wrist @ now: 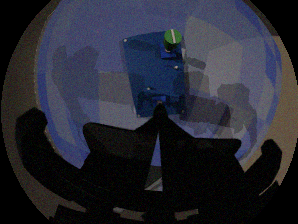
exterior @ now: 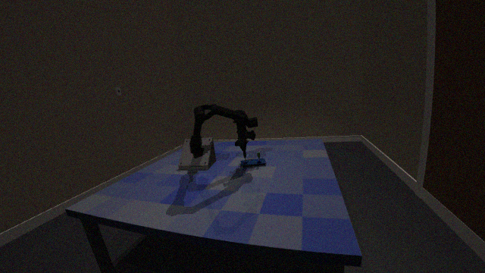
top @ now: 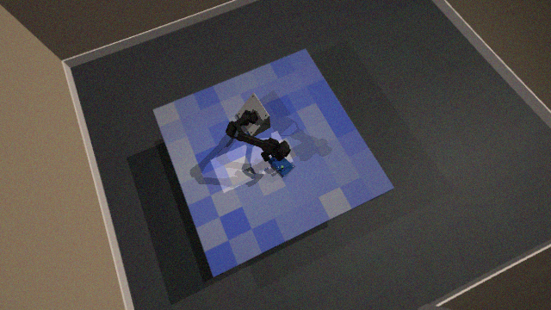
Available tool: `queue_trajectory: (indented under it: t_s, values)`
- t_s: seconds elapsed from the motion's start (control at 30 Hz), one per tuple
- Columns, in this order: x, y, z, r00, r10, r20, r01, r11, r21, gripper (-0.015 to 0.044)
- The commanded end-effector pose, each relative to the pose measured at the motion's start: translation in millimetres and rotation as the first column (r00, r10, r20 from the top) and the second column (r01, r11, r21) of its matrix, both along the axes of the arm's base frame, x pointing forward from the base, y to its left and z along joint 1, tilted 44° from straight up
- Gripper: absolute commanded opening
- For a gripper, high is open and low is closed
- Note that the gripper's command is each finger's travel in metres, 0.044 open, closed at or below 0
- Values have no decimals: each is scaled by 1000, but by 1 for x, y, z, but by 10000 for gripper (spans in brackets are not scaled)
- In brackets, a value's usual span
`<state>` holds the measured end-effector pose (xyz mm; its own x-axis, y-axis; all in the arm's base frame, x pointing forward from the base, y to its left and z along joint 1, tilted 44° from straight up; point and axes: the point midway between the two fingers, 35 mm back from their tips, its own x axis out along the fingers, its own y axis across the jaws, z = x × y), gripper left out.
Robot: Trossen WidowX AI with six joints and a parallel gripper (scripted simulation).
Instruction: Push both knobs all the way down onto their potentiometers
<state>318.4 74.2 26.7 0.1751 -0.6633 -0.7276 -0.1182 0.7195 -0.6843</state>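
1 green knob (wrist: 173, 37) (exterior: 258, 155) stands raised, left to push; my gripper (top: 268, 158) (exterior: 245, 158) (wrist: 159, 106), jaws closed and empty, hides the near knob spot; seating unclear

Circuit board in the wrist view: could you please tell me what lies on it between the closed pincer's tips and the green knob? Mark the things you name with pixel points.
Two small pale dots on the board (wrist: 154, 65), as the wrist view shows.

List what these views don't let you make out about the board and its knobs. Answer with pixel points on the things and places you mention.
- Knob under the gripper (top: 268, 160) (exterior: 245, 158) (wrist: 159, 107): wrist view, fingertips cover it.
- Fingertip contact: exterior view, too small and dark.
- Green knob's (top: 282, 166) (exterior: 258, 155) (wrist: 173, 37) remaining gap: wrist view, its own cap hides it.
- Circuit board's (top: 283, 170) (exterior: 253, 163) (wrist: 150, 65) legs: exterior view, too dark.
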Motion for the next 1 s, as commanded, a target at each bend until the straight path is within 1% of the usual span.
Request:
queue_trajectory:
  t_s: [0.0, 0.97]
  values:
    - [3, -9, -7, 1000, -13, -2, 13, 1000, -6, 0]
    - [4, -15, -14, 1000, -13, -2, 13, 1000, -7, 0]
